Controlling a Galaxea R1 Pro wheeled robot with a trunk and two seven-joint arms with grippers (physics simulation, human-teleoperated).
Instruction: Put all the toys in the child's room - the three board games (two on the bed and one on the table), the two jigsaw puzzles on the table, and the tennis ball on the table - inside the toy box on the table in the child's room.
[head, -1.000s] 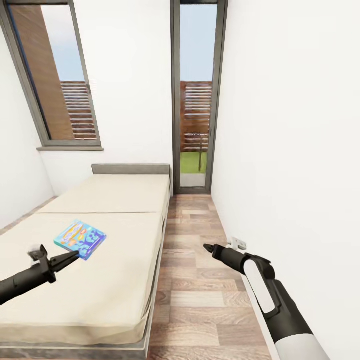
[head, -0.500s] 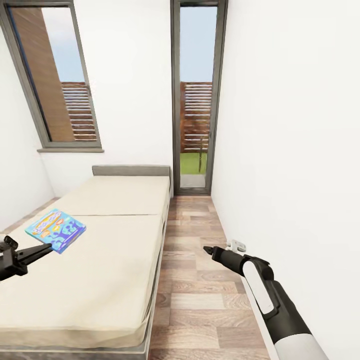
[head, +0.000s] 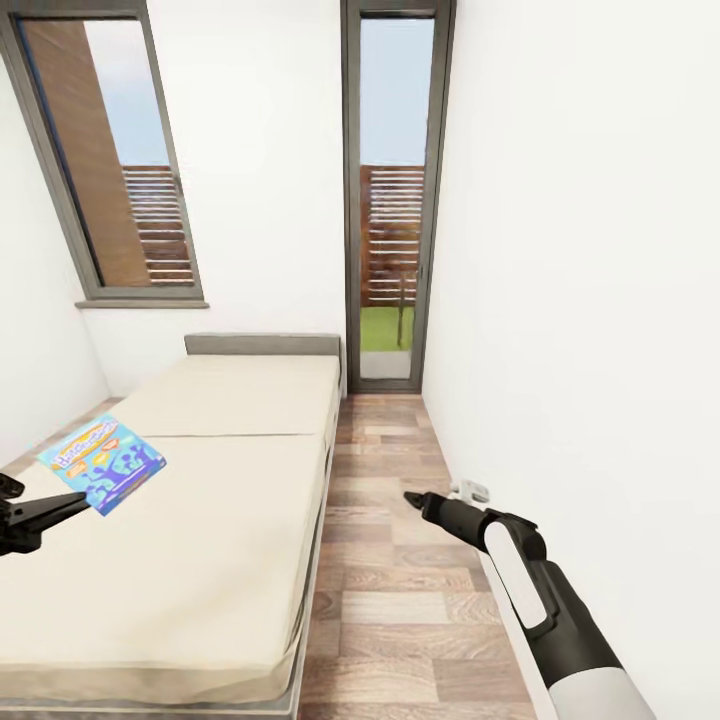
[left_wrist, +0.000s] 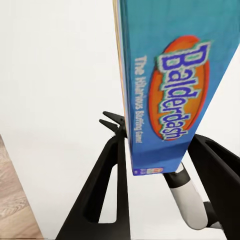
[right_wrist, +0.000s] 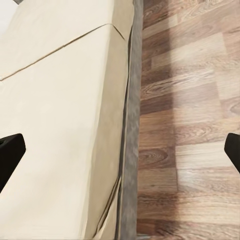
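Observation:
A small blue board game (head: 103, 463) with "Balderdash" on its lid hangs tilted above the left part of the bed (head: 230, 500). My left gripper (head: 82, 500) is shut on its near edge. In the left wrist view the box (left_wrist: 175, 85) stands on edge between the black fingers (left_wrist: 112, 165) of that gripper (left_wrist: 156, 137). My right gripper (head: 410, 498) hovers over the wood floor beside the bed, open with nothing in it. The right wrist view has its fingertips (right_wrist: 10, 152) spread wide above the bed's edge (right_wrist: 129, 125).
The beige mattress has a grey headboard (head: 262, 343) at the far end. A strip of wood floor (head: 385, 440) runs between bed and white right wall to a glass door (head: 392, 200). A window (head: 110, 160) is on the far wall. The pale piece low right is part of my right gripper's wrist.
My left gripper has lifted the blue board game off the mattress and carried it left toward the view's edge. The right arm has barely moved.

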